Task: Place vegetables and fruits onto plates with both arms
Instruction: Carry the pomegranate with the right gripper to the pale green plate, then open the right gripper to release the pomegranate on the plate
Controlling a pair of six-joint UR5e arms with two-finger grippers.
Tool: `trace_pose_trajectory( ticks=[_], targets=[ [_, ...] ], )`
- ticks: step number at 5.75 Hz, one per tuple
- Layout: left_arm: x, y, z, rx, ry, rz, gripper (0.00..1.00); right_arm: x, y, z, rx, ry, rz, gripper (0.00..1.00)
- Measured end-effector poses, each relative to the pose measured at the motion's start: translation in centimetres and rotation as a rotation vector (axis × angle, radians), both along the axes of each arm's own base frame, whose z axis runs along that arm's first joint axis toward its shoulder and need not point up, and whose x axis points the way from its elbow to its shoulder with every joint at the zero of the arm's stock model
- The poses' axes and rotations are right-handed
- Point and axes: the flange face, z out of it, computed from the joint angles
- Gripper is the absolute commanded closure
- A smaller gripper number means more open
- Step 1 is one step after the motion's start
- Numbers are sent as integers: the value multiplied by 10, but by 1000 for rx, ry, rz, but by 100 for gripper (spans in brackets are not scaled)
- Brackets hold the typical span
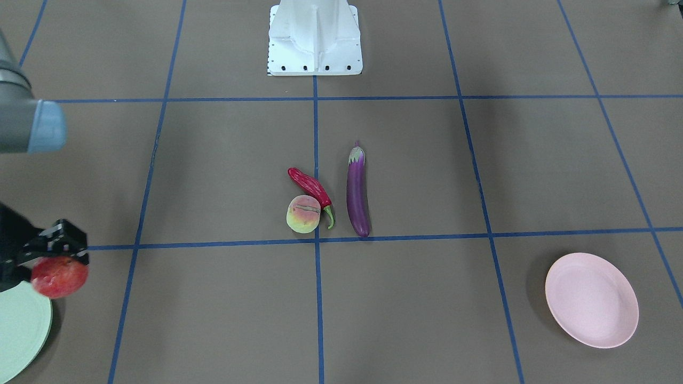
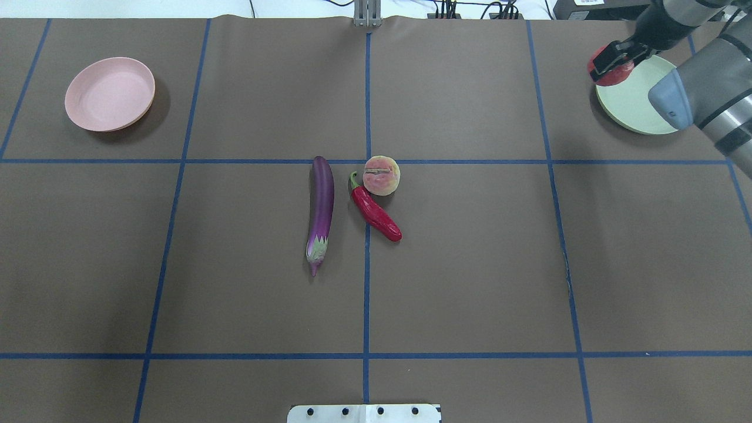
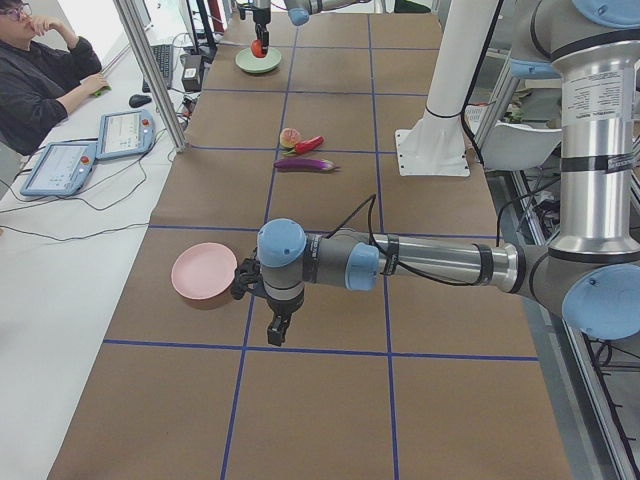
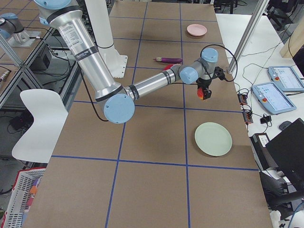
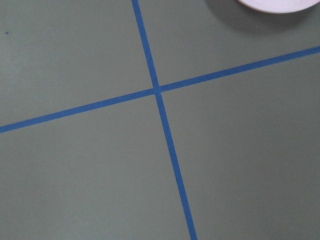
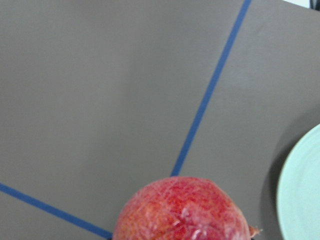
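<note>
My right gripper (image 1: 56, 248) is shut on the red pomegranate (image 1: 60, 277) and holds it above the table, just beside the mint green plate (image 1: 21, 325). The right wrist view shows the pomegranate (image 6: 182, 212) with the plate's rim (image 6: 300, 200) to its right. The peach (image 2: 381, 175), red chili (image 2: 376, 214) and purple eggplant (image 2: 321, 211) lie together at the table's middle. The pink plate (image 2: 110, 94) stands bare. My left gripper (image 3: 275, 328) shows only in the exterior left view, hovering near the pink plate (image 3: 203, 275); I cannot tell if it is open.
The white pedestal base (image 1: 315, 37) stands at the robot's side of the table. Blue tape lines (image 5: 157, 90) grid the brown surface. An operator (image 3: 40, 80) sits by tablets along the far table edge.
</note>
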Motion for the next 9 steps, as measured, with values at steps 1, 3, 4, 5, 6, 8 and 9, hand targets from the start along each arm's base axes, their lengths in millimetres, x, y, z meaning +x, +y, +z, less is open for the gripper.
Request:
trace_pose_trajectory(
  ticks=[1,3,4,5,6,8,9],
  targets=[
    [0,1,0,0,0,0,0,21,-9,55,-39,70,26,75],
    [0,2,0,-2,0,0,0,33,-3,125,-136,152,53,1],
    [0,2,0,-2,0,-1,0,34,-1,128,-167,143,78,1],
    [0,2,0,-1,0,0,0,34,-2,108,-169,114,113,1],
    [0,2,0,0,0,0,0,27,-4,66,-111,81,120,1],
    [0,2,0,0,0,0,0,-42,12,-53,66,-9,46,1],
    [0,2,0,-1,0,0,0,-112,32,-114,72,-70,23,1]
  ],
)
